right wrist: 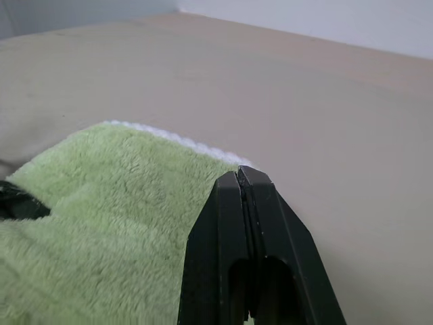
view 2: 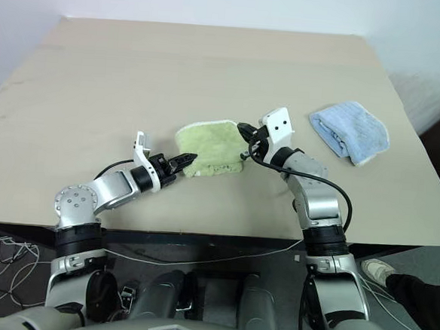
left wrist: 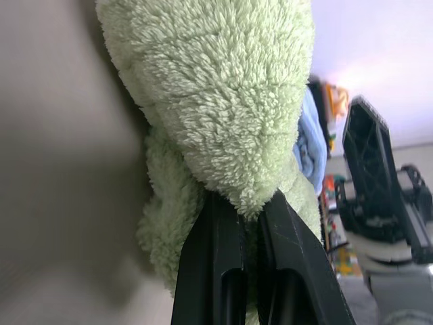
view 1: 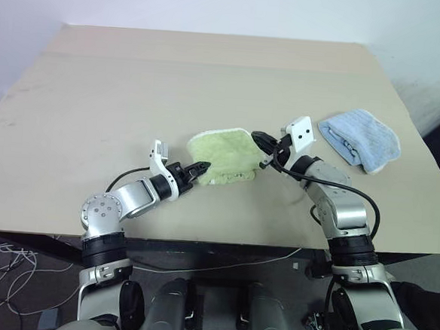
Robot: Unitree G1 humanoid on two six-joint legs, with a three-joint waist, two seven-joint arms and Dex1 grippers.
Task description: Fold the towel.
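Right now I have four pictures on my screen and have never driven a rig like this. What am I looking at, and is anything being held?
This is a two-armed robot standing at a tan table. The two wide pictures come from the cameras in its head, looking down over its arms. The two close-ups come from cameras on each wrist, looking along that gripper's black fingers.

A green towel lies folded mid-table; a folded blue towel lies off to the robot's right.

The left gripper is shut on the green towel's near edge. The right gripper is shut at the towel's other side; it pinches no cloth.
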